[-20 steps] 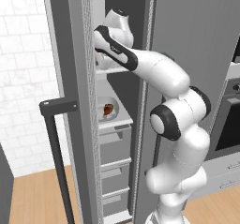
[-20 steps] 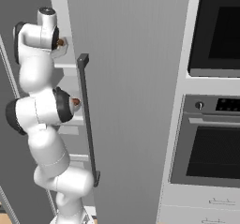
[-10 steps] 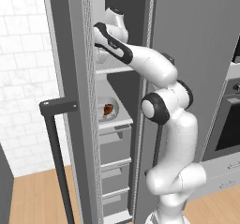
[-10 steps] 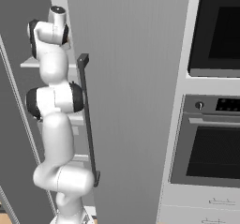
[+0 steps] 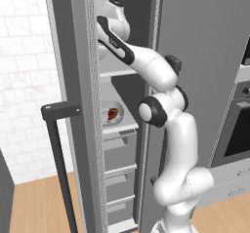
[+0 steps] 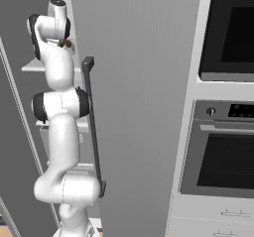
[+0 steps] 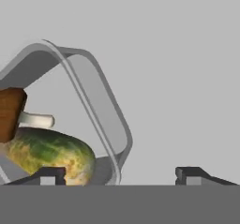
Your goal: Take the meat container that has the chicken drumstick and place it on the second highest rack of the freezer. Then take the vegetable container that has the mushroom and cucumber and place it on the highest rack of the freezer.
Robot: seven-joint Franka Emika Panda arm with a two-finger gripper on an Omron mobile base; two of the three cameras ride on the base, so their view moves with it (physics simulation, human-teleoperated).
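The vegetable container [image 7: 101, 101] is a grey tray lying tilted in the hand view, with the yellow-green cucumber [image 7: 47, 153] and the brown mushroom [image 7: 9, 113] inside it. My gripper [image 7: 119, 175] is open, its fingertips [image 7: 47, 175] standing wide apart, with the tray's near corner just inside the left one. My hand [image 5: 112, 17] reaches into the freezer [image 5: 122, 149] above the highest rack [image 5: 117, 72]. On the rack below, the meat container [image 5: 118, 121] holds the chicken drumstick [image 5: 112, 113].
The freezer door [image 5: 73, 81] stands open on the left, with its black bar handle [image 5: 61, 154]. Grey drawers [image 5: 119, 178] are stacked under the racks. In the right base view the door handle [image 6: 92, 122] runs beside my arm, and ovens [image 6: 223, 151] stand to the right.
The arm has straightened and its elbow has risen, carrying the forearm higher toward the top rack. The drumstick's tray has not moved.
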